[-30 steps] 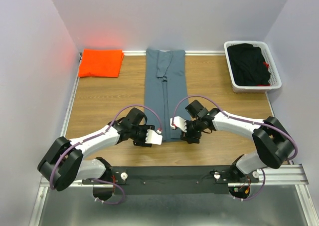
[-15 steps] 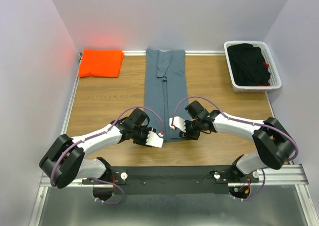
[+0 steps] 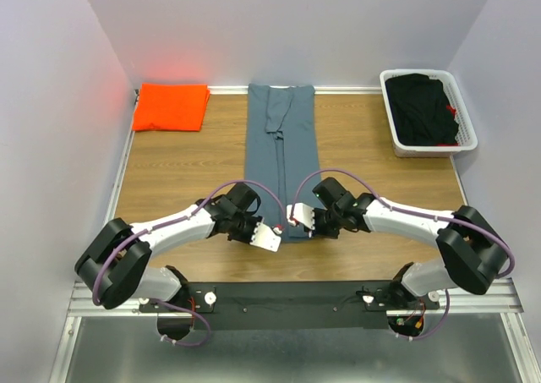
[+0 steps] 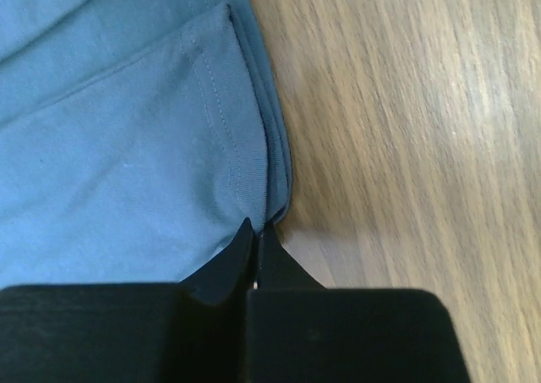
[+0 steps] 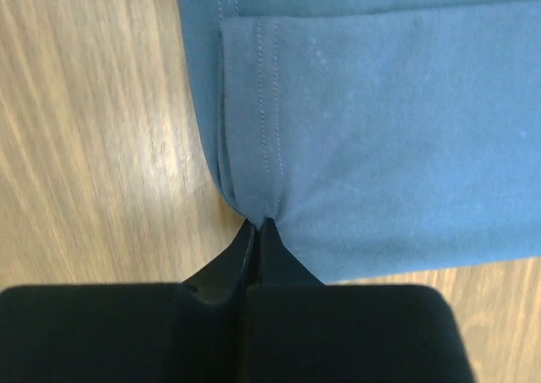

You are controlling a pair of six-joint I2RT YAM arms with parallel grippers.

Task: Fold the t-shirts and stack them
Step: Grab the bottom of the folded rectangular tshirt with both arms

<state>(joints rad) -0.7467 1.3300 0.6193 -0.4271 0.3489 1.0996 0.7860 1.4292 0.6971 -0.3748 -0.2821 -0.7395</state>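
Observation:
The slate blue-grey t-shirt (image 3: 281,146) lies folded into a long narrow strip down the middle of the table, from the back wall to near the front edge. The bright orange t-shirt (image 3: 172,106) lies folded at the back left corner. My left gripper (image 3: 264,231) is shut on the strip's near left corner; the left wrist view shows the gripper (image 4: 256,227) pinching the cloth (image 4: 127,146) at its edge. My right gripper (image 3: 308,222) is shut on the near right corner, where the right wrist view shows it (image 5: 256,224) nipping the stitched hem (image 5: 380,129).
A white basket (image 3: 390,112) holding black clothes (image 3: 423,108) stands at the back right. Bare wooden tabletop (image 3: 186,172) lies on both sides of the strip. The arms' metal mounting rail (image 3: 296,297) runs along the near edge.
Both grippers have gone from open to shut on the near corners of the blue-grey shirt. Both wrists have stayed in almost the same place.

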